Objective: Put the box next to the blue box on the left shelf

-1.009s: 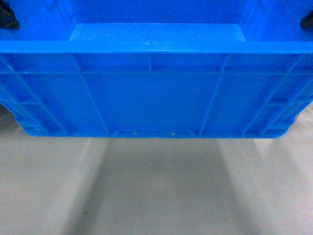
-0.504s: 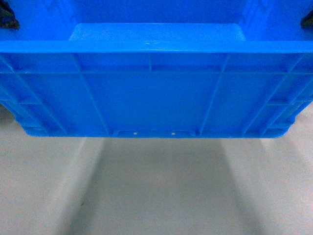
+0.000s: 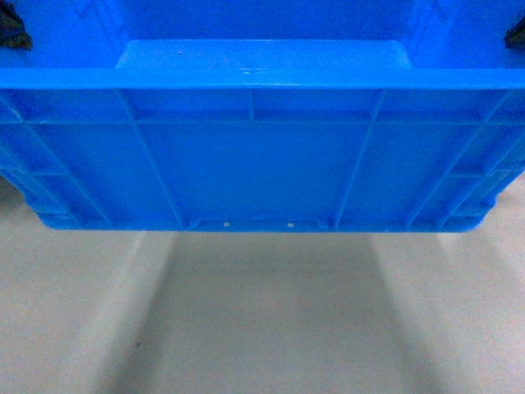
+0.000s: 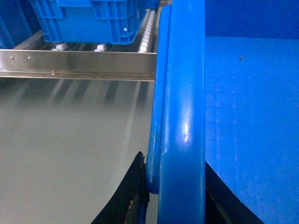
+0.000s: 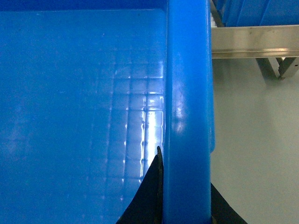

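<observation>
While I look down from my head camera, the box (image 3: pixel 262 156) fills the upper half of the view, its ribbed near wall facing me and its rim running edge to edge. It hangs above the pale floor (image 3: pixel 262 320), which carries soft shadows beneath it. Dark bits of my left pincer (image 3: pixel 12 31) and right pincer (image 3: pixel 517 33) show at the top corners, against the box's side walls.

At my left wrist, the box's thick rim (image 4: pixel 182 121) runs up the middle of the frame with the box's inside to its right. My left pincer (image 4: pixel 175 205) straddles that rim, one dark finger (image 4: pixel 126 196) outside the wall and one inside, clenched on the box. Beyond, the shelf's steel lip (image 4: pixel 77 64) crosses the top, with white rollers (image 4: pixel 147 32) behind it and another blue box (image 4: pixel 88 21) resting on them. My box is still short of the lip, over the floor.

At my right wrist, the opposite rim (image 5: pixel 187 112) runs up the frame, the glossy gridded box floor to its left. My right pincer (image 5: pixel 184 205) grips this rim the same way, a finger (image 5: pixel 147 196) on each side. A steel shelf lip (image 5: pixel 254 46) shows at upper right.
</observation>
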{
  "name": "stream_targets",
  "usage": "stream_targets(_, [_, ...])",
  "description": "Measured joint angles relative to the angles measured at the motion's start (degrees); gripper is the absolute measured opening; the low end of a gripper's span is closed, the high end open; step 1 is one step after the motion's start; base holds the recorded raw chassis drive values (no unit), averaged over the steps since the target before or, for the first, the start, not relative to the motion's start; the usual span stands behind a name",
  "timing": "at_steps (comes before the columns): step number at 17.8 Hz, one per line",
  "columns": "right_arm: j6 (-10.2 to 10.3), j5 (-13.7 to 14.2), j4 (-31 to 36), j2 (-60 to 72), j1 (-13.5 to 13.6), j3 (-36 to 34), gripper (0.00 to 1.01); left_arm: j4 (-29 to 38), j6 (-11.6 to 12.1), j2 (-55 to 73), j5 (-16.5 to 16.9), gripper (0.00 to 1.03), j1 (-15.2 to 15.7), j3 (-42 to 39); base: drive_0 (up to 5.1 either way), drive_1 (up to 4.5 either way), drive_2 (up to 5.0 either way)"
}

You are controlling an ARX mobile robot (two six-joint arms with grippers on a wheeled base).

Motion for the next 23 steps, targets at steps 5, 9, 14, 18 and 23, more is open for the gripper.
stream_targets(5, [0.0, 0.02, 0.11, 0.0, 0.0, 0.0, 0.07, 0.02, 0.0, 0.0, -0.02, 0.19, 0.02, 0.0, 0.0, 4.29, -4.2])
stream_targets(9, [0.0, 0.02, 0.09, 0.0, 0.0, 0.0, 0.07, 0.02, 0.0, 0.0, 0.0, 0.19, 0.0, 0.0, 0.1, 4.36, -4.2])
stream_targets(14, [-0.13, 0.0, 0.11, 0.0, 0.0, 0.0, 0.07, 0.0, 0.0, 0.0, -0.04, 0.19, 0.0, 0.0, 0.0, 4.28, -4.2])
stream_targets(18, [-0.11, 0.02, 0.2, 0.0, 0.0, 0.0, 0.07, 0.2, 0.0, 0.0, 0.0, 0.19, 0.0, 0.0, 0.1, 4.36, -4.2])
stream_targets(23, [-0.15, 0.04, 0.2, 0.0, 0.0, 0.0, 0.07, 0.11, 0.0, 0.0, 0.0, 0.19, 0.0, 0.0, 0.2, 4.44, -4.1])
